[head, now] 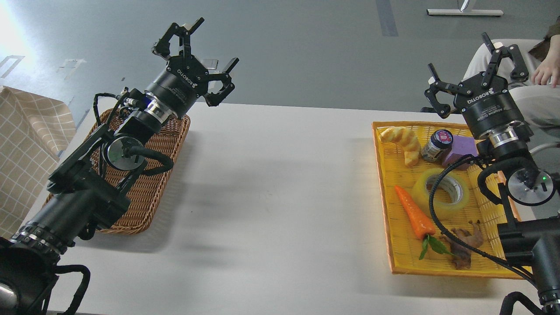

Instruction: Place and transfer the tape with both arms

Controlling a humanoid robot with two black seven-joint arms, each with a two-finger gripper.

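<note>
The tape [442, 193], a yellowish translucent roll with a pale core, lies flat in the yellow tray [385, 210] on the right of the table, partly crossed by a black cable. My right gripper [474, 65] is open and empty, raised above the tray's far edge, well above and behind the tape. My left gripper [197, 54] is open and empty, raised over the far end of the brown wicker basket [144, 197] on the left.
The tray also holds a bread piece [400, 141], a dark jar [435, 146], a purple block [459, 148], a carrot [415, 214] and a brown figure [466, 245]. A seated person [533, 78] is behind the right gripper. A checked cloth [26, 144] lies far left.
</note>
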